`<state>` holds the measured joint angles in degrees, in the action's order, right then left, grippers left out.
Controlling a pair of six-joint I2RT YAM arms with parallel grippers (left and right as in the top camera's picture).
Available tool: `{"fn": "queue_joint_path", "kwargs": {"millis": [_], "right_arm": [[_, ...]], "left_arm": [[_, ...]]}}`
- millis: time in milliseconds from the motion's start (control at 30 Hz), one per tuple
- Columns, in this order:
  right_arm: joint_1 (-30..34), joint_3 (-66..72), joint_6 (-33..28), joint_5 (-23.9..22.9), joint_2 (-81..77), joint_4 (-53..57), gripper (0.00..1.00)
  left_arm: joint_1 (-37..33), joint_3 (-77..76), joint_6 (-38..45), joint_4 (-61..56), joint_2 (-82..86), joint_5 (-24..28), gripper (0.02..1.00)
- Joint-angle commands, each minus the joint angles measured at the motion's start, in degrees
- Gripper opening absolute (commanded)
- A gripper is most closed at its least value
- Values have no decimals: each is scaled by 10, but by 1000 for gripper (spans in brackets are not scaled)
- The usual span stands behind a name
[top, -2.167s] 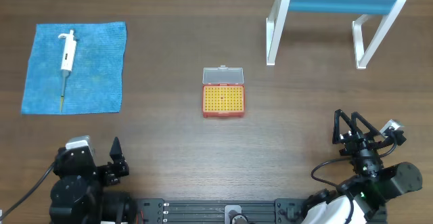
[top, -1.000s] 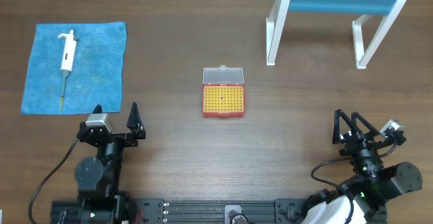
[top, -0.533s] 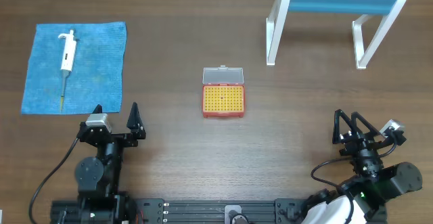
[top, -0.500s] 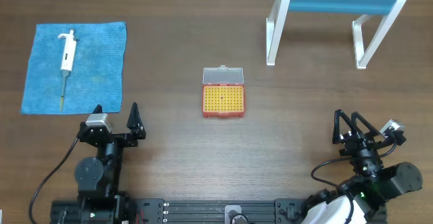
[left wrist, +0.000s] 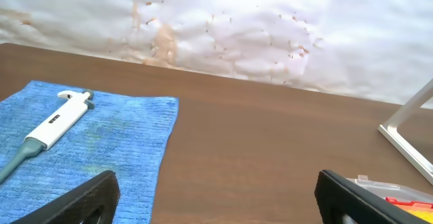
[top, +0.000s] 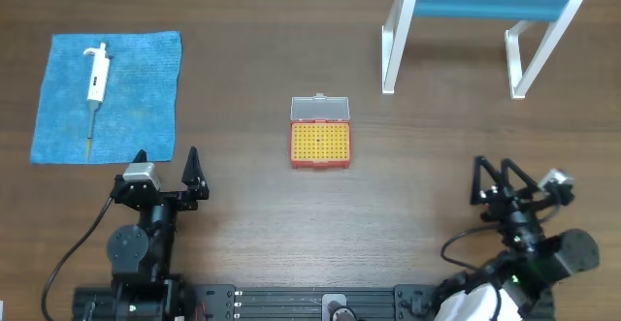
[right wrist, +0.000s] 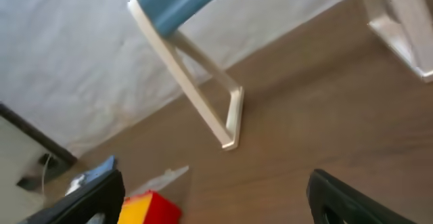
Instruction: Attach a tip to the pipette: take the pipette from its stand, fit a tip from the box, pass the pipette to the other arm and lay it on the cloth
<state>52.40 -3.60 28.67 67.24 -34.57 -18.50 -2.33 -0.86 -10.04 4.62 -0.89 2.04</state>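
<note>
The white pipette [top: 95, 74] lies on the blue cloth [top: 136, 117] at the table's far left, a yellowish tip on its lower end. In the left wrist view the pipette [left wrist: 57, 119] rests on the cloth [left wrist: 115, 143] ahead of my left gripper [left wrist: 216, 210], which is open and holds nothing. The left gripper [top: 166, 161] sits just below the cloth's near edge. An open tip box [top: 320, 143], red with yellow tips, stands mid-table. My right gripper [top: 494, 169] is open and holds nothing at the near right, well short of the stand [top: 485, 1].
The white stand with a blue top bar [right wrist: 196, 61] occupies the far right corner, with nothing hanging on it. The tip box [right wrist: 154, 208] shows at the right wrist view's edge, and its corner [left wrist: 396, 193] in the left wrist view. Bare wood lies between the box and both arms.
The left arm moved from its folded pose toward the cloth's near edge, then held still. The right gripper has just shifted slightly left. The pipette, box and stand have not moved.
</note>
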Motion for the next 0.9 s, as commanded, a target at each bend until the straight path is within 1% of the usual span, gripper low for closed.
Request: {"fn": "queue_joint_path", "kwargs": {"millis": [33, 67, 100, 133, 200, 233, 267, 300, 333, 433, 467, 533, 633, 767, 833, 900], "right_arm": [[-258, 1, -74, -318, 125, 99, 869], [-336, 1, -80, -415, 172, 142, 869], [-380, 0, -80, -472, 202, 168, 869], [-426, 1, -80, -541, 240, 199, 869], [-488, 1, -80, -638, 294, 245, 869], [-510, 1, -80, -677, 315, 264, 869], [-531, 1, -82, -708, 334, 280, 869], [-544, 1, -99, -712, 345, 287, 869], [-547, 1, -119, -703, 345, 287, 869], [-548, 7, -195, -640, 345, 287, 869], [-548, 7, -209, -635, 345, 286, 869], [-548, 7, -224, -639, 345, 286, 869], [-548, 7, -262, -642, 345, 286, 869], [-547, 7, -272, -653, 345, 287, 869], [-547, 7, -308, -653, 345, 287, 869], [-547, 7, -322, -653, 345, 286, 869]], "left_arm": [[-3, 5, 11, -3, 7, 13, 936], [-3, 5, 11, -3, 7, 13, 936], [-3, 5, 11, -3, 7, 13, 936], [-3, 5, 11, -3, 7, 13, 934], [-3, 5, 11, -3, 7, 13, 936], [-3, 5, 11, -3, 7, 13, 936], [-3, 5, 11, -3, 7, 13, 936], [-3, 5, 11, -3, 7, 13, 936], [-3, 5, 11, -3, 7, 13, 936], [-3, 5, 11, -3, 7, 13, 934], [-3, 5, 11, -3, 7, 13, 936], [-3, 5, 11, -3, 7, 13, 936], [-3, 5, 11, -3, 7, 13, 936], [-3, 5, 11, -3, 7, 13, 934], [-3, 5, 11, -3, 7, 13, 936], [-3, 5, 11, -3, 7, 13, 936]]}}
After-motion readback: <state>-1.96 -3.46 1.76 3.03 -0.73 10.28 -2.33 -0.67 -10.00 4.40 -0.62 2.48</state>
